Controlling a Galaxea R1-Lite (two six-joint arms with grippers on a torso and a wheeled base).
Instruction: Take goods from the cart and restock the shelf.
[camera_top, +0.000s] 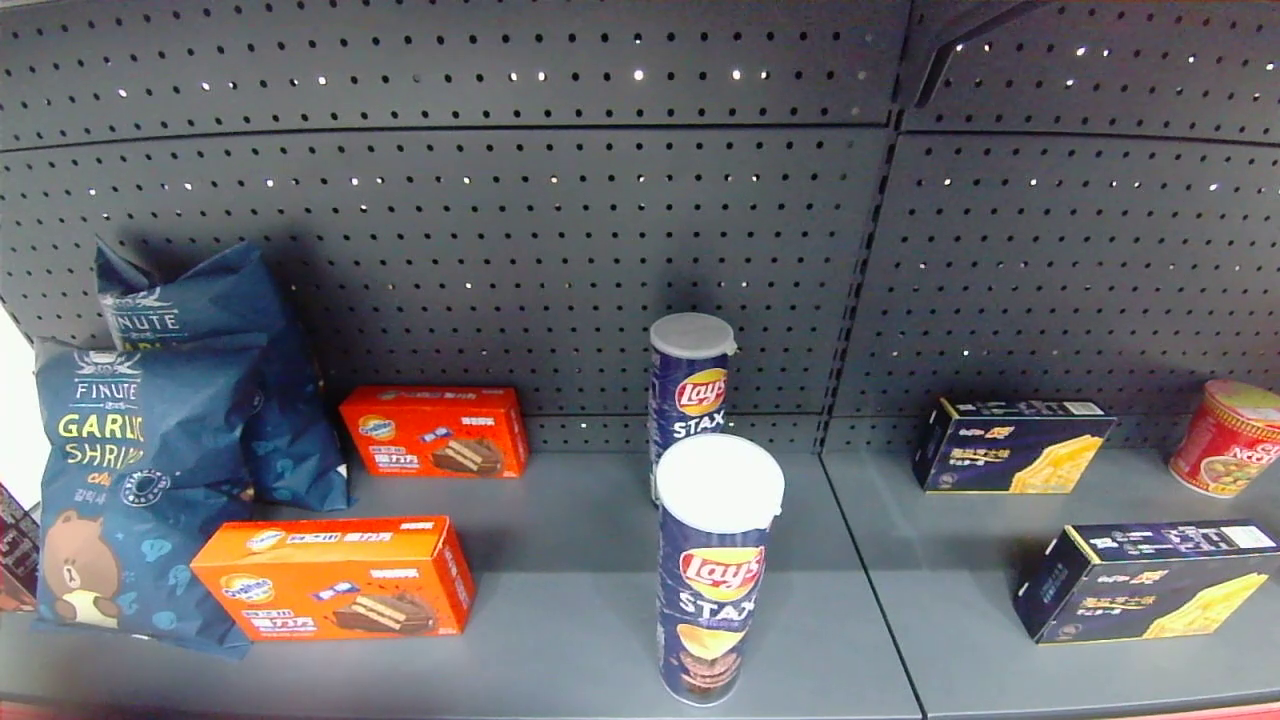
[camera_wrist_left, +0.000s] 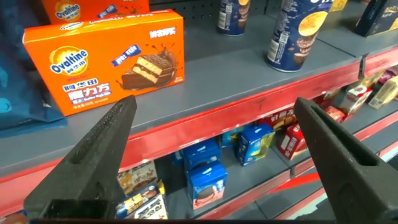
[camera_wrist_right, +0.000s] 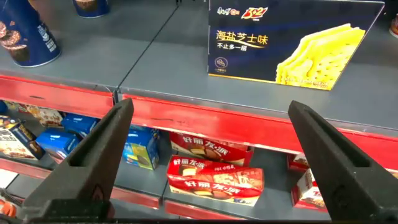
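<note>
The shelf (camera_top: 560, 600) holds chip cans (camera_top: 715, 575), orange boxes (camera_top: 335, 580) and blue bags (camera_top: 140, 470). Left end effector (camera_wrist_left: 214, 104) and right end effector (camera_wrist_right: 211, 106) hang wide open, empty, before its front edge; the next move likely means fetching goods from the cart.

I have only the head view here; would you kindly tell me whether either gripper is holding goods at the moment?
Observer: No. The left gripper is open and empty, just in front of the front orange box.
Operator: Thank you. And the right one?
Observer: The right gripper is open and empty too, facing the dark cracker box at the shelf's edge.
Operator: Is there anything beneath this shelf?
Observer: Yes, a lower shelf holds red boxes and blue boxes.
</note>
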